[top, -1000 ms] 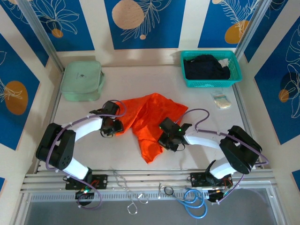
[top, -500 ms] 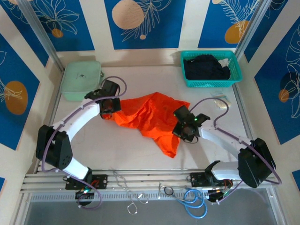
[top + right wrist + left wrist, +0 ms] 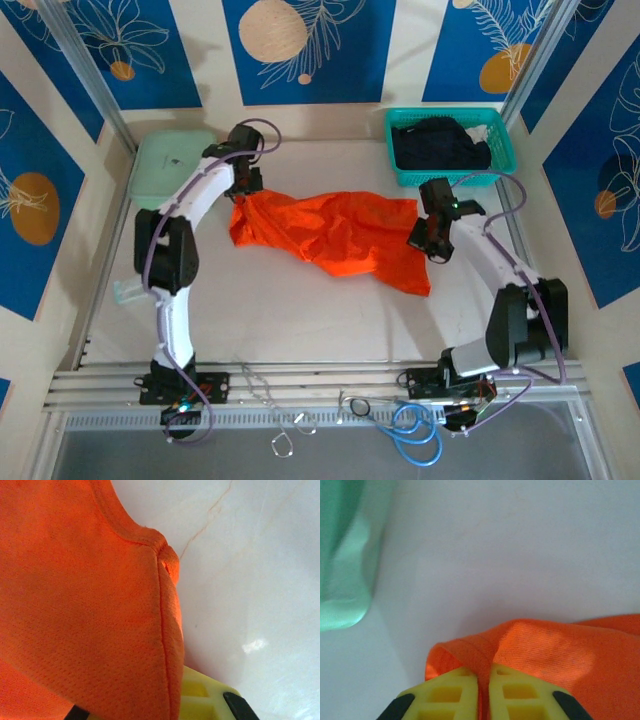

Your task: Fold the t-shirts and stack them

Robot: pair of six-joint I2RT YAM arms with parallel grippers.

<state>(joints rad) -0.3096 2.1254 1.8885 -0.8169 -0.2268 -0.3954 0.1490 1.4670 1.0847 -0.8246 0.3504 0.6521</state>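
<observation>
From the overhead camera I see the orange t-shirt [image 3: 330, 230] pulled out lengthwise across the far half of the desk [image 3: 300, 320]. The left hand [image 3: 243, 192] grasps its end near the far-left corner, and the right hand [image 3: 428, 243] grasps the opposite end near the right edge. The black t-shirt [image 3: 438, 145] lies bunched in the teal mesh basket [image 3: 450, 178] at the far-right corner. A pale green box [image 3: 165, 170] sits at the far-left corner.

On the left wrist camera, the yellow fingers [image 3: 450, 692] are clenched on a fold of orange cloth, with the box just beyond it.

On the right wrist camera, the shirt's hemmed edge drapes over one yellow finger [image 3: 200, 695], pinched tight, above bare desk.
</observation>
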